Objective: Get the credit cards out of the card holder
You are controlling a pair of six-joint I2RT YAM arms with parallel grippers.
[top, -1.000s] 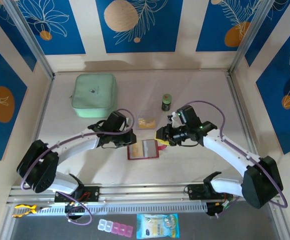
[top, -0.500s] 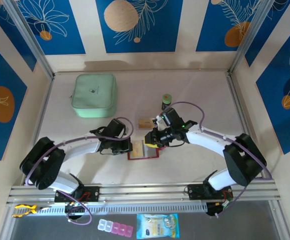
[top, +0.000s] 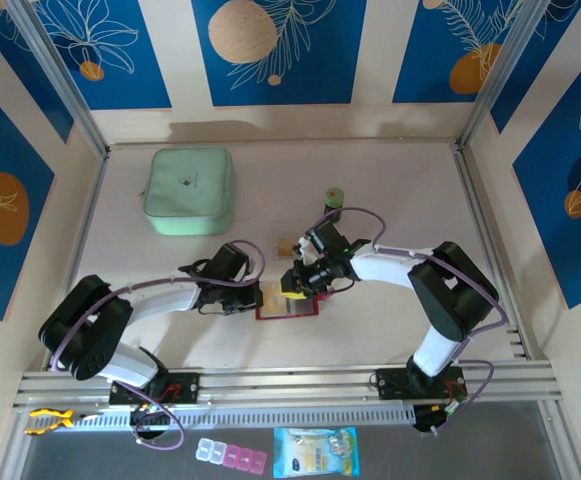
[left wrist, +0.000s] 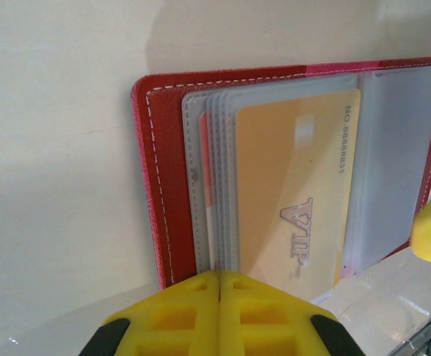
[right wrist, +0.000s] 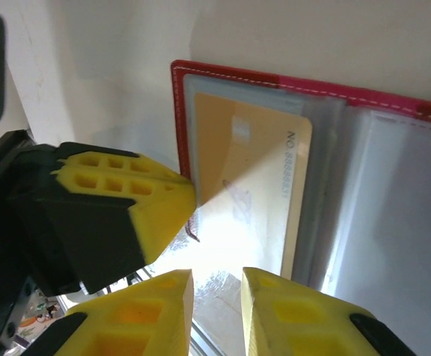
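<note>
Swung left since earlier: my right gripper point(top: 292, 283), top view, now over open wallet point(top: 300, 308) mid-table. Left wrist: left gripper point(left wrist: 219, 285) closed at wallet edge, gold card point(left wrist: 293, 200) sleeved. Right wrist: jaws slightly apart beside card.

- The card holder point(top: 295, 306) lies open near the worktop's point(top: 400, 180) middle, toward the near edge.
- A sleeved card point(left wrist: 297, 200) sits inside it.
- A loose card point(top: 289, 244) lies just behind it.
- The pouch point(top: 189, 190) sits toward the far left corner, with the jar point(top: 334, 204) to its right.
</note>
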